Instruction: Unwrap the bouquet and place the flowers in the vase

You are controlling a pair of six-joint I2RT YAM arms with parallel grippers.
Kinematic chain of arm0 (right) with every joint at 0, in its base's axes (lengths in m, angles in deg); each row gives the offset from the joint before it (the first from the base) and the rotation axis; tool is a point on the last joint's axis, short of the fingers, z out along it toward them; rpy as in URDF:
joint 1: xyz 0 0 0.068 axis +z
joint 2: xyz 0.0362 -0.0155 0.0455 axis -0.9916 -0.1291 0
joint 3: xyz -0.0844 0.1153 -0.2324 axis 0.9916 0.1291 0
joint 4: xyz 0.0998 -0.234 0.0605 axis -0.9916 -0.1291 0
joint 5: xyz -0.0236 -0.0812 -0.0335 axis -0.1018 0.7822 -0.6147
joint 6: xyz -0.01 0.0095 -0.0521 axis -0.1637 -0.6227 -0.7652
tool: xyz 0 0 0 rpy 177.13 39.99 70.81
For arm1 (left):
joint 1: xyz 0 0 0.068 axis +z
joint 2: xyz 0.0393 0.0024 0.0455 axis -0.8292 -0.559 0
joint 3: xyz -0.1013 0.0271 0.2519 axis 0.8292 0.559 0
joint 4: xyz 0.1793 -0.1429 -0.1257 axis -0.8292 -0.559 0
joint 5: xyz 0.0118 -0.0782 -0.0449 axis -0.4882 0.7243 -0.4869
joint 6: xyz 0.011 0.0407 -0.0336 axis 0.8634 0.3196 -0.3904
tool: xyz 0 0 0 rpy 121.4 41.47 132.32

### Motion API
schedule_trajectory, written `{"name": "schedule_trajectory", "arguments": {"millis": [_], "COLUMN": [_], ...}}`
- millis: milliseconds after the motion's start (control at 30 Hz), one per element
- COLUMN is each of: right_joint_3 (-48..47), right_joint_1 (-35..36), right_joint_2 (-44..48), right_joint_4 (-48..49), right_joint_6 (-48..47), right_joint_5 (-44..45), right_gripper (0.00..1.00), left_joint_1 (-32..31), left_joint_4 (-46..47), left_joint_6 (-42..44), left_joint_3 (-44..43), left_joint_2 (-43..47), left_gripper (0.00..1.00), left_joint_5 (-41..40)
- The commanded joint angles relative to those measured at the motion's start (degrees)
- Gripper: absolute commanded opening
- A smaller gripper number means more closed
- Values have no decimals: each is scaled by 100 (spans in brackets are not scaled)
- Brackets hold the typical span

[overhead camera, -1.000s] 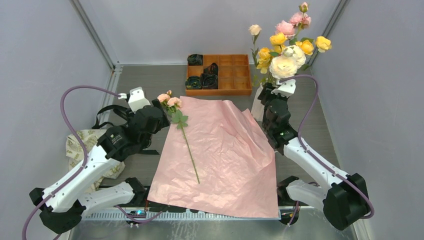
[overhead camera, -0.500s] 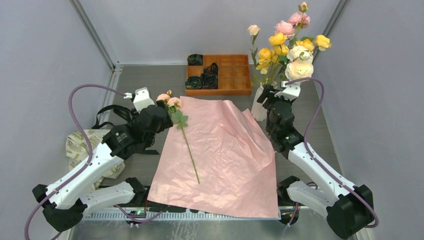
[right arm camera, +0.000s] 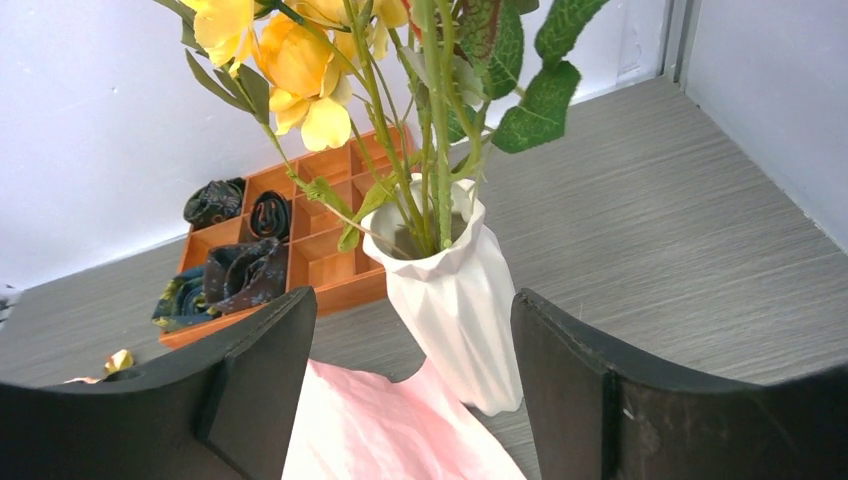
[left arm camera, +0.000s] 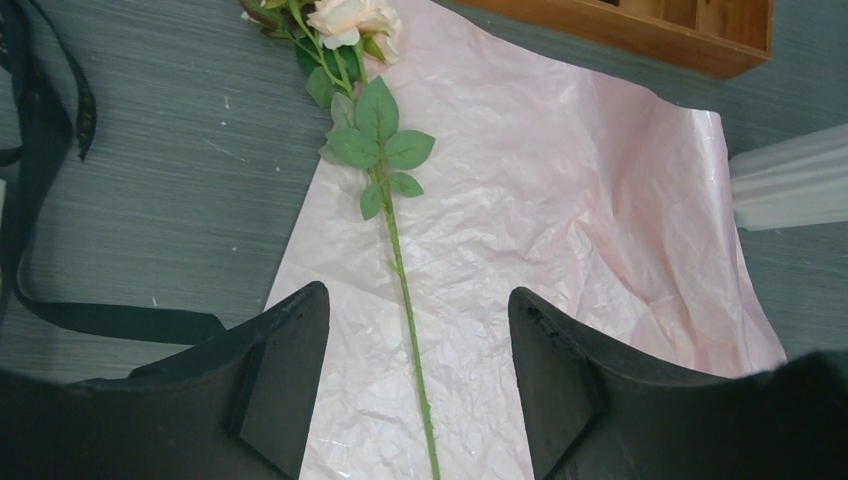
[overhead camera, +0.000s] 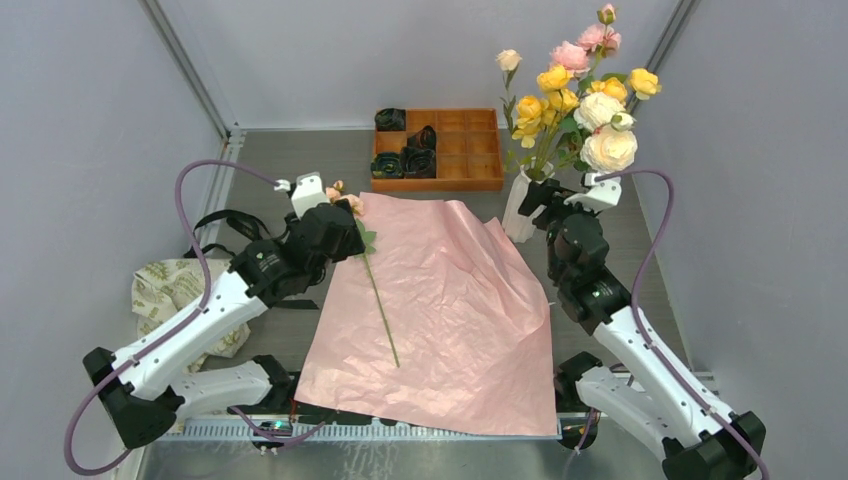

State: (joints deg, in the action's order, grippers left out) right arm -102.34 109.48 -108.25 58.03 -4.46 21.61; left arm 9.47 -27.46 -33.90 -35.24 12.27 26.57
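**Right arm backed off the vase, left arm closer to the loose rose**

- Since a second ago: right gripper (right arm camera: 412,298) has pulled away from the stems and spread its jaws. It now holds nothing. The white roses lean further right than before.
- Left gripper (left arm camera: 417,300) has shifted lower and to the right. Jaws are wide apart and straddle the stem from above, with no contact visible.
- Vase (right arm camera: 455,290): upright on the table at the far right corner of the pink paper sheet (overhead camera: 450,320), just right of the orange tray (overhead camera: 470,150). It holds yellow, white and pink roses.
- One pink rose (left arm camera: 405,280) lies flat. Its stem runs down the sheet's left side; its bloom is past the top-left corner, on bare table.
- Black ribbon (left arm camera: 60,312) lies loose on the table left of the sheet.
- Beige patterned paper (overhead camera: 165,290) is crumpled at the far left.
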Motion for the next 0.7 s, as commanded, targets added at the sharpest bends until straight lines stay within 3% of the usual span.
{"name": "schedule_trajectory", "arguments": {"millis": [0,133,333,667], "right_joint_3": [-281,-318,-327,-303], "right_joint_1": [22,25,26,22], "right_joint_2": [485,832,1125,1687], "right_joint_4": [-530,-986,-1564,-2251], "right_joint_6": [412,514,694,901], "right_joint_5": [-178,-203,-269,-413], "right_gripper": [78,83,83,83], "left_joint_1": [13,125,460,798], "left_joint_4": [403,482,802,1102], "left_joint_6": [-64,-115,-228,-269], "left_joint_3": [-88,-76,37,151], "left_joint_2": [-181,-395,-726,-1086], "left_gripper": [67,68,68,65], "left_joint_5": [331,705,1483,2123]}}
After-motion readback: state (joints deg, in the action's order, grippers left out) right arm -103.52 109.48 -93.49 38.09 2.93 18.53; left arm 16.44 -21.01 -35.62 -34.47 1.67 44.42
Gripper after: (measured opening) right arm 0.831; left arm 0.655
